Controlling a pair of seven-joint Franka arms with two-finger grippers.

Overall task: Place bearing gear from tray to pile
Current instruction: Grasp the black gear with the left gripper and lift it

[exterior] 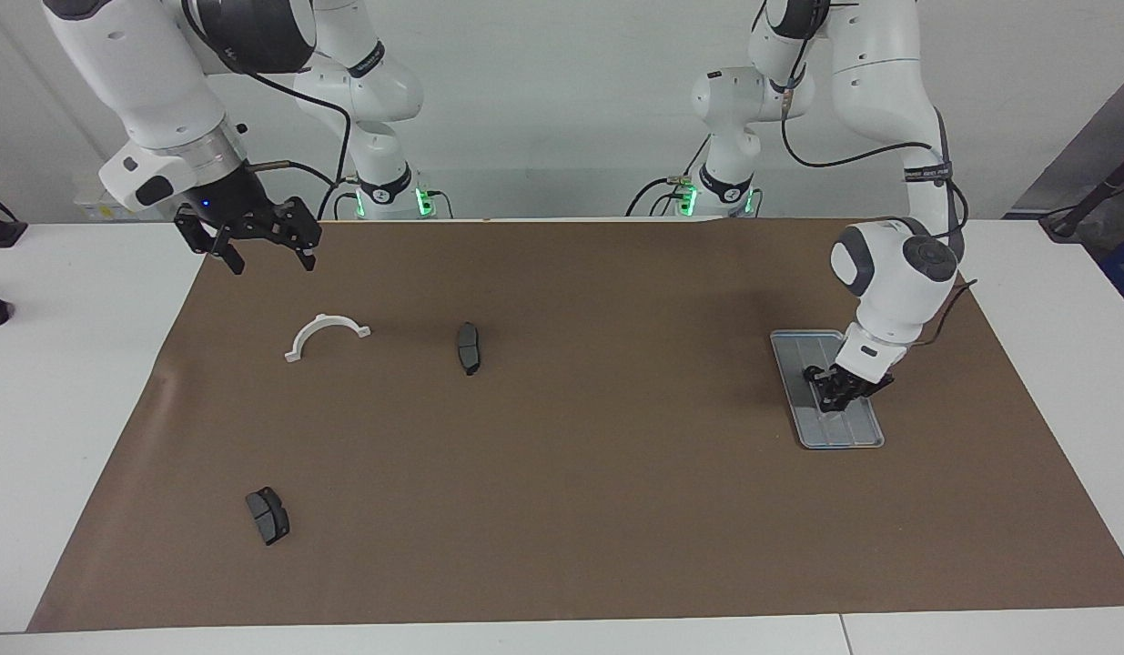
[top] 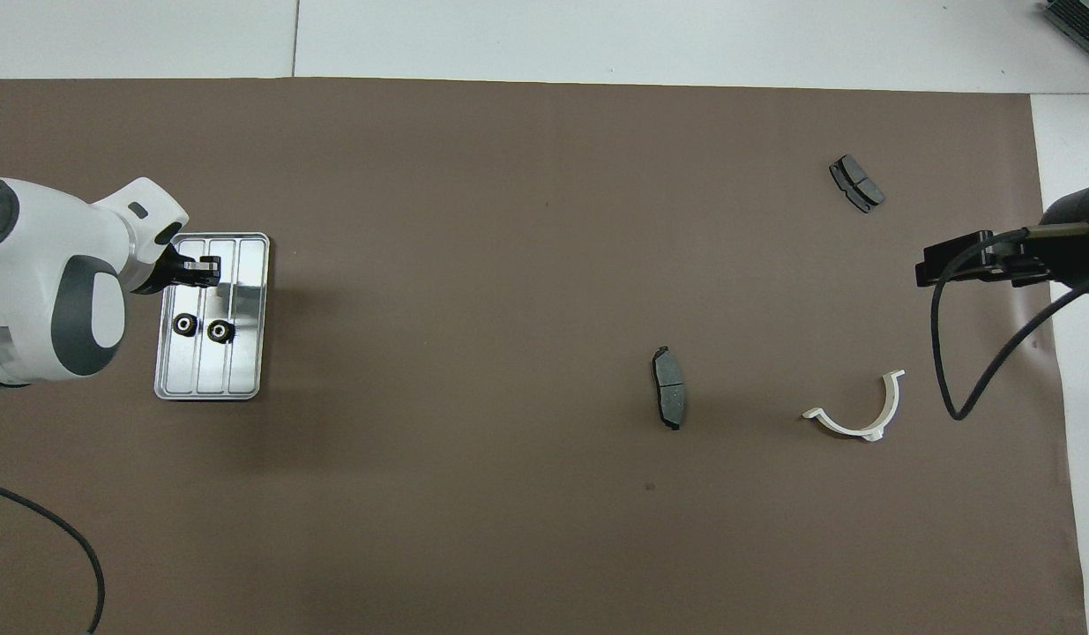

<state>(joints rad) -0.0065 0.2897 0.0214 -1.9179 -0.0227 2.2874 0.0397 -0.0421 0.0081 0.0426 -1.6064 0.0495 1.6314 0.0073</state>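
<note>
Over the tray (exterior: 866, 435), left fingers (exterior: 835, 400) together (right fingers (exterior: 304, 259) apart, waiting).

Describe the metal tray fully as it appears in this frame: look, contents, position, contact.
The tray is a flat rectangular silver metal piece with rounded corners, a raised rim and lengthwise ridges. It lies flat on the brown mat at the left arm's end of the table. Two small black round gears sit side by side in it. The left gripper is shut low over the part of the tray farther from the robots; whether it holds a gear cannot be seen.
</note>
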